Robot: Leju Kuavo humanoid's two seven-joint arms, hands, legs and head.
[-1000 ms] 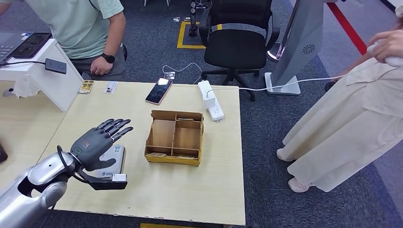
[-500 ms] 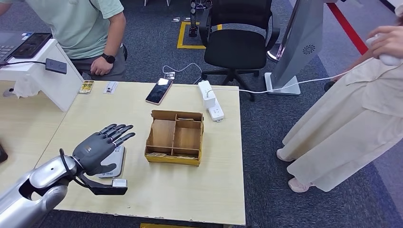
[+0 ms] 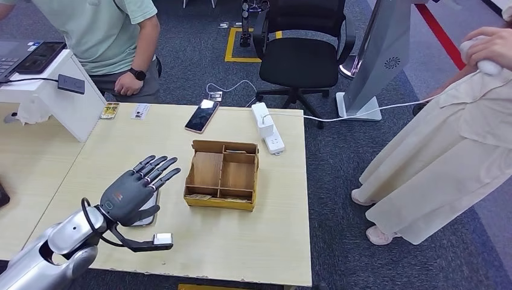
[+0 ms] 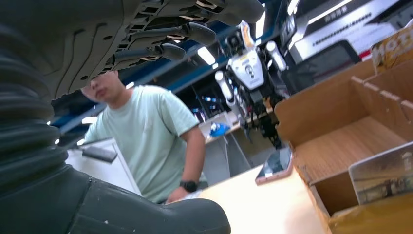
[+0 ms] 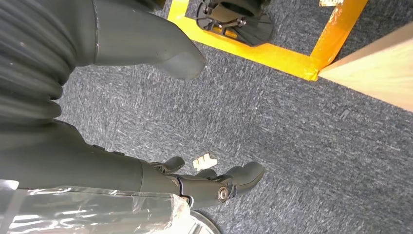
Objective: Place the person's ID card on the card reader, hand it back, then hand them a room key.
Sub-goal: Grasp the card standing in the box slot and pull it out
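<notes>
My left hand [image 3: 130, 192], fingers spread and empty, has drifted back toward the desk's [image 3: 241, 241] near edge, covering the card reader [image 3: 149, 208]; no ID card received yet.

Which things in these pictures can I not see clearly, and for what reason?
- Card reader, head view: mostly covered by the left hand; whether a card lies on it cannot be told.
- Small cards at the table's far edge: print too small to read.
- Wooden organizer, left wrist view: cut off by the picture's edge.
- Right hand, right wrist view: partly out of frame.
</notes>
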